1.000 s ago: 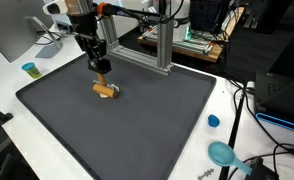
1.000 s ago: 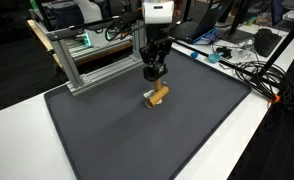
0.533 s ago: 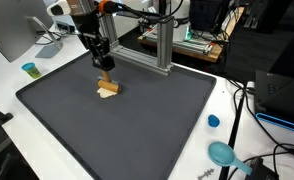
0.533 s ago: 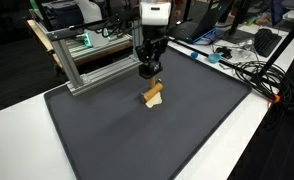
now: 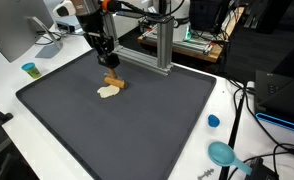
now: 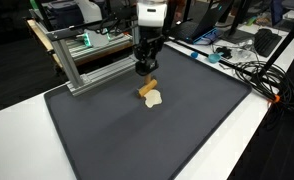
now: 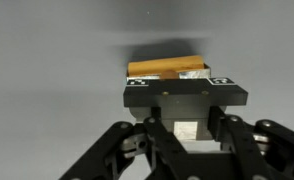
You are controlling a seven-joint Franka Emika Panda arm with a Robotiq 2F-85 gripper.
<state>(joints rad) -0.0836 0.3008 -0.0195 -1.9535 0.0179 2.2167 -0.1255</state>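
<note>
**Item: wooden roller with a handle, held.**

- Gripper [image 5: 108, 72]: closed on the wooden roller's handle [image 5: 112, 84]. It hangs upright over the far part of the mat [image 5: 137, 125], towards the edge that runs along the aluminium frame [image 5: 163, 48]. The same pose shows in an exterior view from the opposite side, gripper [image 6: 145, 71] above the mat [image 6: 157, 135].
- Wooden roller: directly under the gripper, pinched at its upper end and hanging level. A separate, cream-coloured flat piece of dough shows on the mat beside it in both exterior views. Whether the roller touches the mat cannot be told.
- Wrist view: the wooden roller [image 7: 165, 68] lies crosswise between the two fingers of the gripper [image 7: 177, 82], its long orange-brown face level, a white patch beside it. The plain mat surface [image 7: 47, 60] fills the view behind it.
- Wooden roller, seen from the frame's other side [image 6: 149, 92]: over the mat, near the aluminium frame [image 6: 87, 62], well in from the mat's other edges.

**Surroundings, placed by the mat.**

- Blue cup [image 5: 29, 69]: on the white table [image 5: 7, 95], just off one mat corner.
- Blue cap [image 5: 213, 121]: beside the mat's opposite edge.
- Teal round thing [image 5: 222, 153]: past the blue cap, further from the mat.
</note>
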